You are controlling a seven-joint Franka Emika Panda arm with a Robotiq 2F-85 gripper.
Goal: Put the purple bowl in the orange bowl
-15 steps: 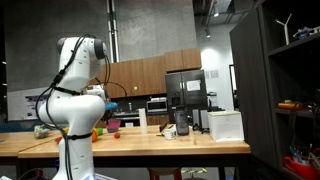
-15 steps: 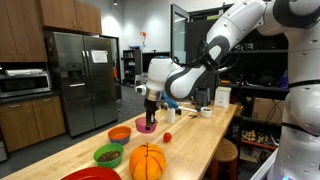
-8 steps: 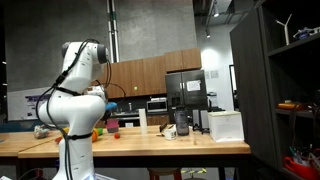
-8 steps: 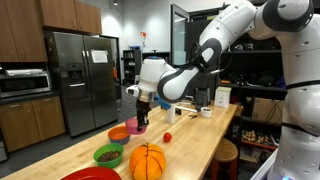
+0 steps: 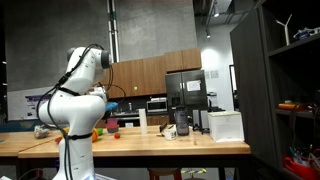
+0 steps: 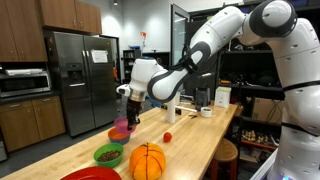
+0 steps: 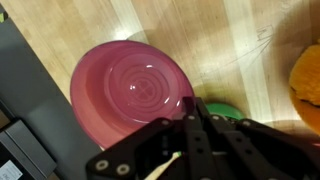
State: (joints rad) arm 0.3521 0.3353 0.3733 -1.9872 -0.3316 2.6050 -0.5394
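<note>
In an exterior view my gripper (image 6: 126, 113) is shut on the rim of the purple bowl (image 6: 122, 127) and holds it just over the orange bowl (image 6: 116, 136). Most of the orange bowl shows beneath it. Whether the two bowls touch cannot be told. In the wrist view the purple bowl (image 7: 130, 92) fills the left centre, open side up, with my shut fingers (image 7: 193, 112) on its right rim. The orange bowl is hidden there. In the exterior view with the robot's white base in front, the purple bowl shows beside the arm.
A green bowl with dark contents (image 6: 108, 154) (image 7: 228, 110), an orange ribbed ball (image 6: 147, 161) (image 7: 306, 75) and a red dish (image 6: 95, 175) sit on the near end of the wooden table (image 6: 200, 140). A tiny red object (image 6: 167, 137) lies mid-table. Cups stand farther back.
My gripper has carried the purple bowl leftward along the table, from beside the orange bowl to directly over it. The grip stayed shut.
</note>
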